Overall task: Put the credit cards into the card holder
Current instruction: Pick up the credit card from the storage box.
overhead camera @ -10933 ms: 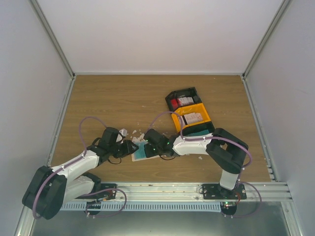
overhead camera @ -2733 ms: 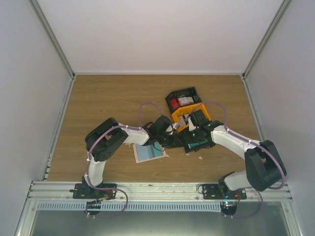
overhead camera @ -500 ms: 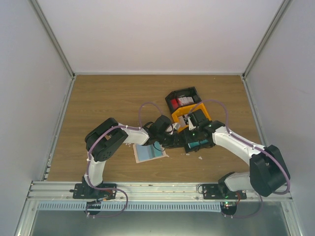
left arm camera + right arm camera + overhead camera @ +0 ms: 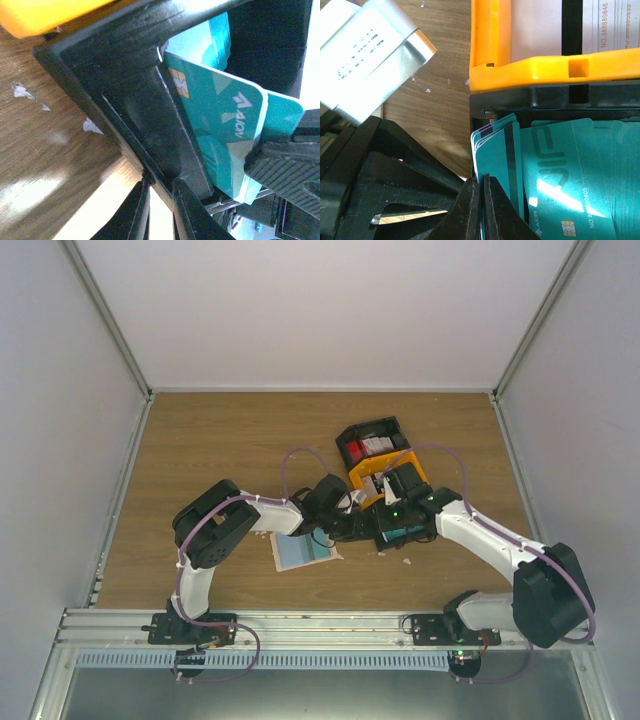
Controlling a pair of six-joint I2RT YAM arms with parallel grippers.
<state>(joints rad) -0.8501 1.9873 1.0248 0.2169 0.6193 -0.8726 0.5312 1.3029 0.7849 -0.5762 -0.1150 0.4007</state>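
The card holder (image 4: pixel 303 552) lies open on the wood, pale blue inside up, with no gripper on it. A black bin (image 4: pixel 412 533) holds teal credit cards (image 4: pixel 570 170). Several of them stand on edge (image 4: pixel 500 150) against its left wall. My right gripper (image 4: pixel 481 179) is shut on one upright teal card (image 4: pixel 220 125) at that wall. My left gripper (image 4: pixel 159 181) pinches the same bin's black wall (image 4: pixel 115 75) from the left side. In the top view the left gripper (image 4: pixel 372 525) and the right gripper (image 4: pixel 393 515) meet over this bin.
A yellow bin (image 4: pixel 520 70) with white cards adjoins the teal bin on the far side. Beyond it a second black bin (image 4: pixel 368 446) holds red and white cards. White scraps (image 4: pixel 20 91) lie on the wood beside the bins. White walls enclose the table.
The right jaws have closed on the teal card, and the right arm's elbow has drifted slightly right. The left arm has moved to the bin wall.
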